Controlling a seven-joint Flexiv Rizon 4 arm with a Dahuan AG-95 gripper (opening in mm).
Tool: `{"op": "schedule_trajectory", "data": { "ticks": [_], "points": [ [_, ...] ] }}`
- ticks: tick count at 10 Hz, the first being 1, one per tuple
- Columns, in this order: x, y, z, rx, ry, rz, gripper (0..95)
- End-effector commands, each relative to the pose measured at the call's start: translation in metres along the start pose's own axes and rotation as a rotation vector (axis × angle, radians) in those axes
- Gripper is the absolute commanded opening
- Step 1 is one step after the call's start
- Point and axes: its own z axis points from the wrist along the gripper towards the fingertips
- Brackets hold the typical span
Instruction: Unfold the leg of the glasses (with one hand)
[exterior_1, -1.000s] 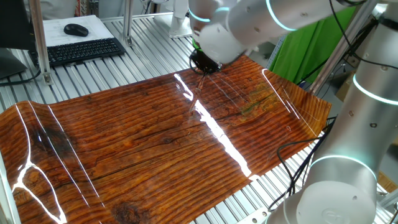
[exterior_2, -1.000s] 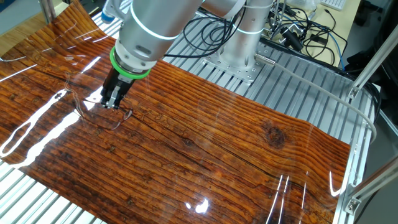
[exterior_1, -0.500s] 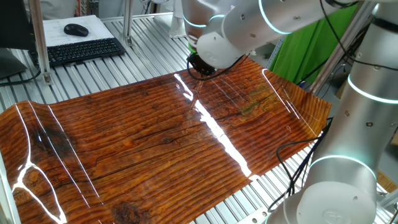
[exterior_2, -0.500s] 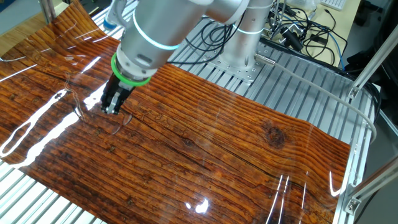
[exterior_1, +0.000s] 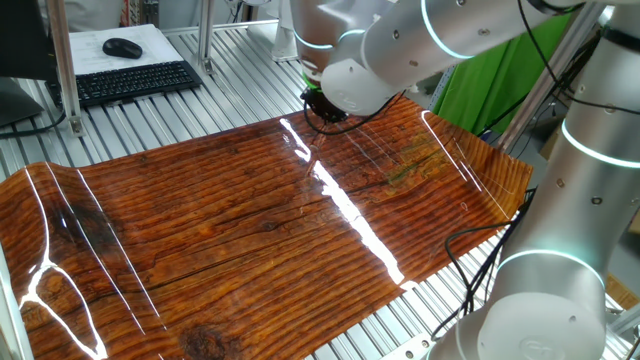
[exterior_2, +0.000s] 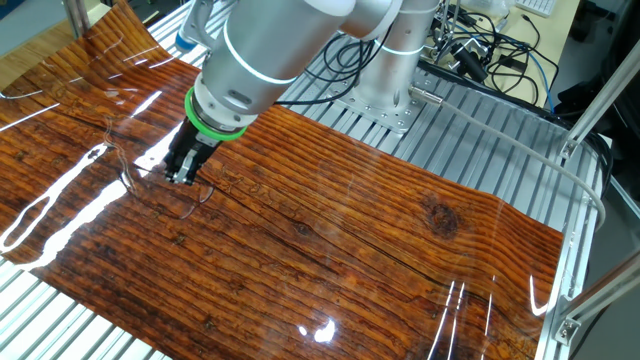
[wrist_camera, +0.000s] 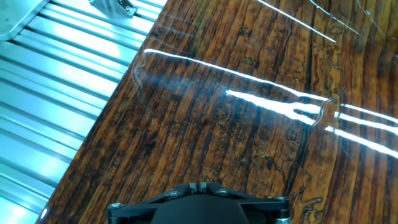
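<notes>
The glasses are a faint wire outline on the glossy wood-grain mat, right by my black gripper tip. In the hand view a curved bit of their wire lies to the upper right of my gripper. The fingers are pressed together, and nothing shows between them. In one fixed view the gripper stands low over the mat's far edge. The leg is too thin to tell apart from the frame and the glare.
A keyboard and a mouse lie at the back left. A green cloth hangs at the back right. The arm's base and cables stand behind the mat. Ribbed aluminium table borders the mat's edge.
The wrist has turned and the gripper tip has shifted slightly along the mat. The wire outline by the tip has stayed where it was.
</notes>
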Motion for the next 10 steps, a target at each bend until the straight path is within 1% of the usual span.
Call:
{"op": "schedule_trajectory", "data": {
  "ticks": [1,2,3,4,5,6,7,10],
  "points": [
    [-0.0009,-0.0003,0.0003,-0.007,-0.034,0.013,0.0],
    [-0.0006,-0.0001,0.0007,-0.009,-0.051,0.016,0.0],
    [-0.0004,0.0,0.0007,-0.009,-0.051,0.019,0.0],
    [0.0004,0.0004,0.0013,-0.009,-0.072,0.017,0.0],
    [0.0008,0.0003,0.0006,-0.005,-0.099,0.017,0.0],
    [0.0012,0.0003,0.0004,-0.016,-0.107,0.034,0.0],
    [0.0016,0.0005,0.0006,-0.017,-0.108,0.039,19.0],
    [0.0033,0.0017,0.0026,-0.018,-0.107,0.041,19.0]
  ]
}}
